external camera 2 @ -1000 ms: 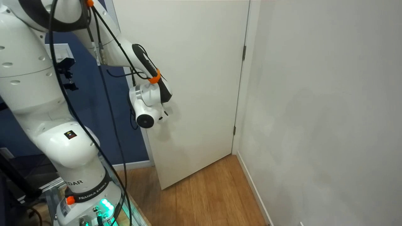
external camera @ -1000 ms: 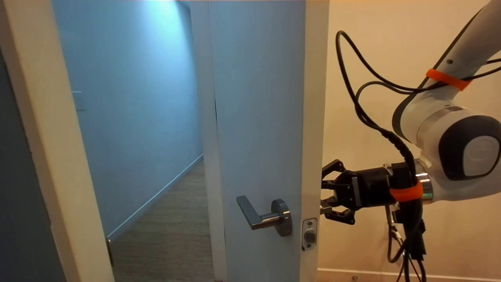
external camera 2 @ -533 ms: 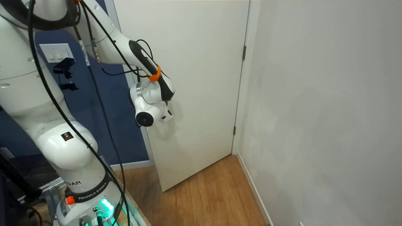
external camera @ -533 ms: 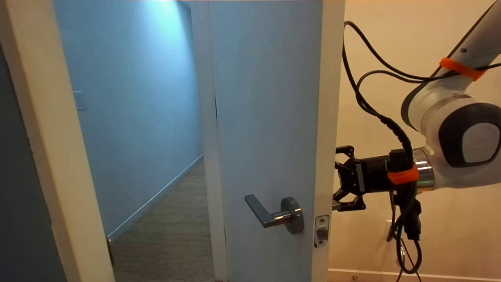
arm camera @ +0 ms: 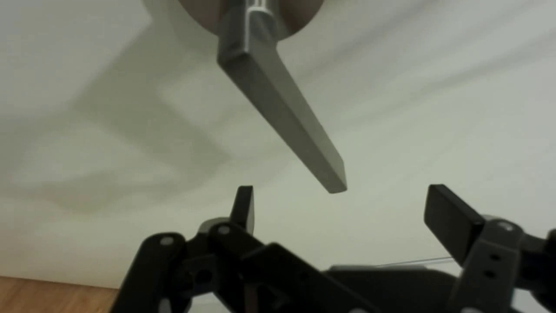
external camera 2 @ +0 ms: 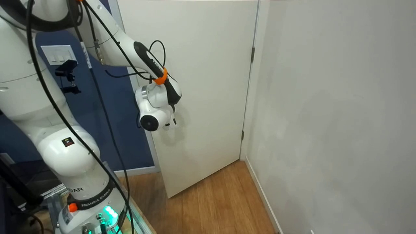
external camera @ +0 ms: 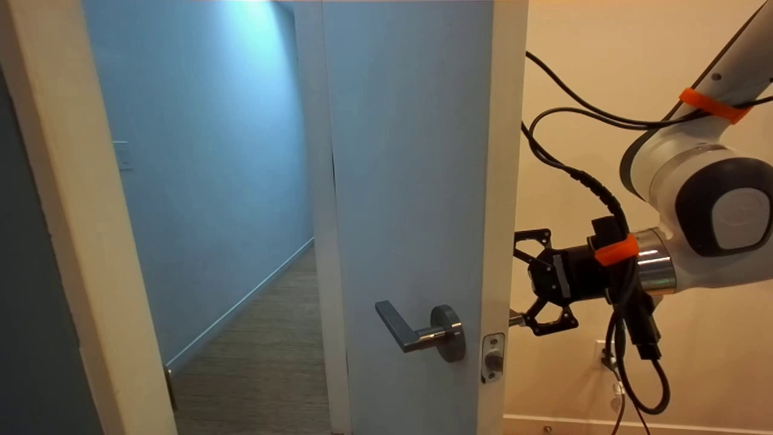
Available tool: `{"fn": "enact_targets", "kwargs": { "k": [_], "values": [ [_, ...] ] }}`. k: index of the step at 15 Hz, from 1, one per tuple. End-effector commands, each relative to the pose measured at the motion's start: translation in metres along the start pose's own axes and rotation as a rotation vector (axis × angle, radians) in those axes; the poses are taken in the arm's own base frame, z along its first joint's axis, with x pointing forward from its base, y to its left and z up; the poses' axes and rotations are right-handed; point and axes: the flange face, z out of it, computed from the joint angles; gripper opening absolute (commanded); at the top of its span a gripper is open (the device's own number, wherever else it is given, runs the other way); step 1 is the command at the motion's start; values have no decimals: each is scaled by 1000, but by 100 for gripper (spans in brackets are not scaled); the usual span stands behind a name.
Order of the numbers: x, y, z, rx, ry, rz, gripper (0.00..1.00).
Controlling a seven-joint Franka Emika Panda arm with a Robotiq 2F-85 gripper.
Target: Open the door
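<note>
The white door stands partly open, swung toward the arm's side of the doorway; its room-side face fills much of an exterior view. On that face a silver lever handle slants down across the wrist view. My gripper is open, its two fingers set wide apart with nothing gripped. The lever's tip ends just above the gap, apart from both fingers as seen there. A matching lever sits on the door's far face. The door's edge hides the fingertips in an exterior view; the arm hides the near handle in another.
Beyond the doorway lies a hallway floor, bounded by the door frame. A white wall runs beside the hinges. Wooden floor lies under the door. Black cables loop off the arm.
The door swung wider within the first half second, then drifted back a little. My gripper's fingers have spread wide, and the arm moved along with the door while the wrist turned slightly.
</note>
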Motion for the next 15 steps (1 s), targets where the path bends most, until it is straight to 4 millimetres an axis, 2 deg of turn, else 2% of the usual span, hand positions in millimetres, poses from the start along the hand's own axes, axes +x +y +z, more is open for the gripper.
{"fn": "enact_targets", "kwargs": {
  "k": [1,3,4,5,8,9,11,15],
  "values": [
    [-4,-15,-18,-87,103,102,100],
    [1,-25,-40,-132,212,159,100],
    [-8,-22,-52,-149,228,176,100],
    [-12,-33,-44,-171,253,191,100],
    [-44,-38,-47,-240,283,173,100],
    [-54,-32,-61,-277,321,155,100],
    [-76,-34,-62,-353,393,138,100],
    [-115,-26,-89,-472,589,91,100]
  ]
}}
